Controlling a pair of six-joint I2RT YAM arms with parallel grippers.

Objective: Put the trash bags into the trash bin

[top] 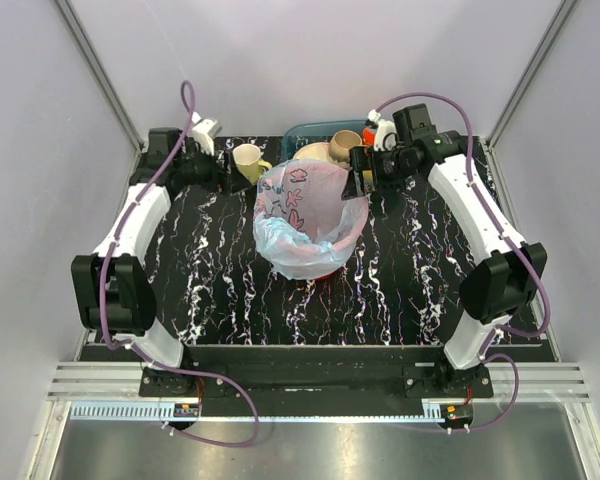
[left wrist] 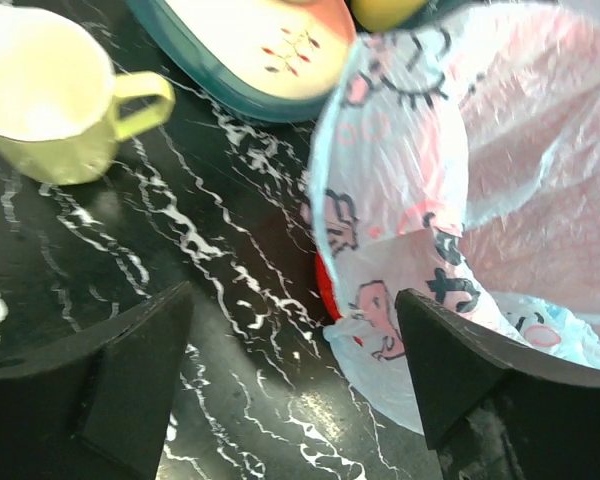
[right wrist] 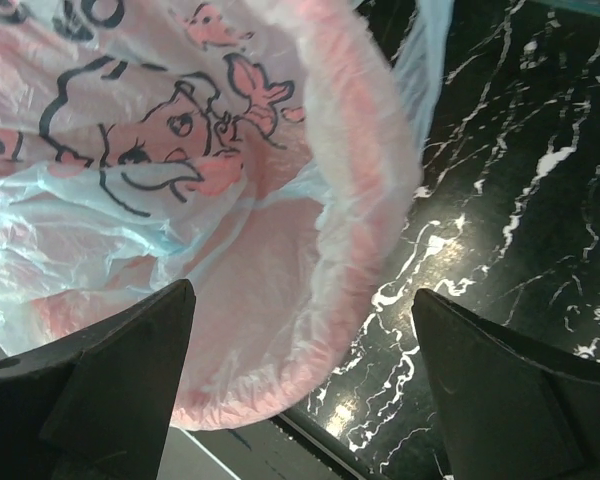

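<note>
Blue bag (top: 305, 215) lines red bin (left wrist: 324, 285) — left gripper (left wrist: 292, 300) and right gripper (right wrist: 302, 295) both open, empty — lift straight up so film doesn't snag.

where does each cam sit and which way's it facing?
Top external: above, behind the arm bases, looking down on the table; both arms show, bag centre.
Left wrist: on the left gripper, facing mug, bag, red basket; both fingers show.
Right wrist: on the right gripper, facing the bag-covered rim; both fingers show.
Shared: all three see the bag.
</note>
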